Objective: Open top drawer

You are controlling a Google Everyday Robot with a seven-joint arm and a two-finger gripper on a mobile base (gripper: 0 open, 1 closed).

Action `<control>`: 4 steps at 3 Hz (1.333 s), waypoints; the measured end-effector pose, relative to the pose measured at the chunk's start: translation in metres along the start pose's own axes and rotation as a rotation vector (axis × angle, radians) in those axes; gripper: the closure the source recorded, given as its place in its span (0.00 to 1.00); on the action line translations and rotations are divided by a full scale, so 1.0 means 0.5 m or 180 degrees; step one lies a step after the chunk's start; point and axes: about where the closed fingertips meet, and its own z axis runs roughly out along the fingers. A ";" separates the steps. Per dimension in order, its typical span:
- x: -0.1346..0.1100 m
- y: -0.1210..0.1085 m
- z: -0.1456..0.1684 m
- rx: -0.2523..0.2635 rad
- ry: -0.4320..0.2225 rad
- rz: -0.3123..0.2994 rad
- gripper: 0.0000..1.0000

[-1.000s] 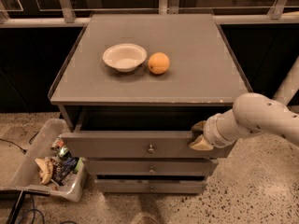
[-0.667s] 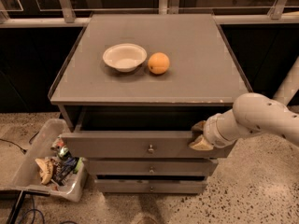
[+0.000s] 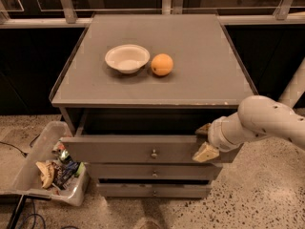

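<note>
The top drawer [image 3: 143, 149] is the widest grey front, with a small round metal knob [image 3: 154, 153] at centre. It stands pulled partly out of the grey cabinet [image 3: 157, 56], leaving a dark gap behind its top edge. My gripper [image 3: 205, 140] is at the right end of this drawer front. One tan fingertip [image 3: 204, 128] sits behind the front's top edge and the other [image 3: 206, 152] lies on its face, so the front is between them. My white arm [image 3: 267, 120] reaches in from the right.
A white bowl [image 3: 127, 57] and an orange [image 3: 162, 64] sit on the cabinet top. Two narrower drawers [image 3: 153, 171] lie below the top drawer. A clear bin of rubbish [image 3: 52, 168] stands on the floor at the left. A railing runs behind.
</note>
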 end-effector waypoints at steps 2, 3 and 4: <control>0.016 0.028 -0.008 0.0016 -0.0044 0.0059 0.83; 0.012 0.027 -0.013 0.0017 -0.0044 0.0059 1.00; 0.001 0.034 -0.026 0.0075 -0.0093 0.0054 1.00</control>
